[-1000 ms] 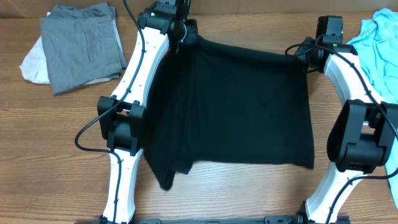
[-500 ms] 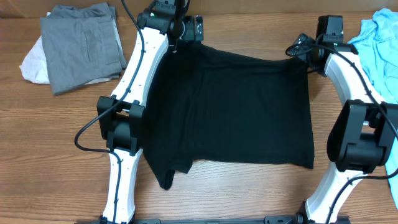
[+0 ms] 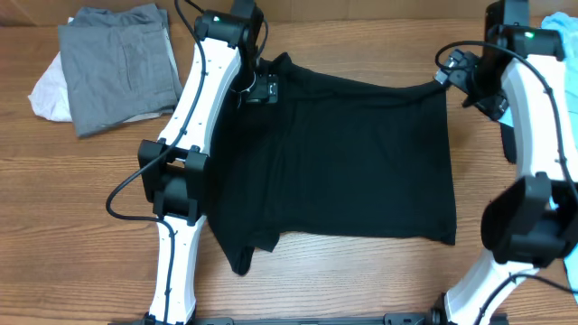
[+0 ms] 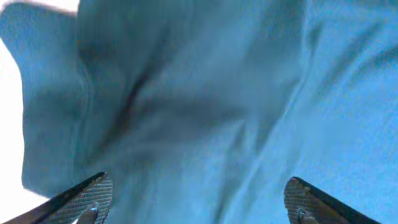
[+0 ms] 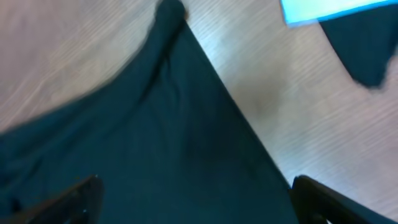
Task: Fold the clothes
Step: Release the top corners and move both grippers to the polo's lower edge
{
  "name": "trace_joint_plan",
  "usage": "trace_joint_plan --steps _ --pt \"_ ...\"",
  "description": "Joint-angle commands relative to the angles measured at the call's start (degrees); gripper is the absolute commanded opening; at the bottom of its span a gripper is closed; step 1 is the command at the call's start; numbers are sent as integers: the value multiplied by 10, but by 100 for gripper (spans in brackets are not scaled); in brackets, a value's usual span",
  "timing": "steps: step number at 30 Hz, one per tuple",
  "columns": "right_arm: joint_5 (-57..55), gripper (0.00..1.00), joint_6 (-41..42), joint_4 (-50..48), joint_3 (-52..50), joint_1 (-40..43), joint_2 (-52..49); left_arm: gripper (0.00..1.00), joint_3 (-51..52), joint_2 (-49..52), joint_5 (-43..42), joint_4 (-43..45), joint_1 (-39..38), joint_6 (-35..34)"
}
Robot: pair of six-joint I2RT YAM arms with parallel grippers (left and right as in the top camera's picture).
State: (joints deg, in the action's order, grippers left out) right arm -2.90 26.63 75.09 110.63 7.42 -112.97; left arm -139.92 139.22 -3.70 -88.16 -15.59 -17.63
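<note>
The clothes in play are a black shirt (image 3: 352, 162) lying flat and folded on the wooden table. My left gripper (image 3: 260, 90) hovers over its far left corner. In the left wrist view the gripper (image 4: 199, 199) is open, its fingertips (image 4: 93, 193) wide apart, and rumpled cloth (image 4: 205, 106) that looks bluish fills the frame. My right gripper (image 3: 456, 74) is by the far right corner. It (image 5: 199, 199) is open above the black shirt (image 5: 155, 143), whose corner (image 5: 171, 15) rests on the wood. Neither gripper holds anything.
A folded grey garment (image 3: 117, 63) lies on a white one (image 3: 47, 95) at the far left. A light blue garment (image 3: 571, 72) lies at the far right, also seen in the right wrist view (image 5: 323, 9). The arms' bases stand at the near edge.
Both grippers opened and let go of the shirt's far corners, and the far edge settled flat. The left gripper moved nearer over the shirt. The right arm rose and swung right.
</note>
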Motion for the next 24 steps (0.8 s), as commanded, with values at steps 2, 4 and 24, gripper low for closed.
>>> trace_joint_plan --steps 2,4,24 --pt "11 100 16 61 17 0 57 89 -15 -7 -3 -50 2 -4" --pt "19 100 19 87 17 0 69 91 -15 -7 -2 -70 2 -11" --pt "56 100 19 161 -107 -16 244 100 214 -296 -7 -85 -48 -6"
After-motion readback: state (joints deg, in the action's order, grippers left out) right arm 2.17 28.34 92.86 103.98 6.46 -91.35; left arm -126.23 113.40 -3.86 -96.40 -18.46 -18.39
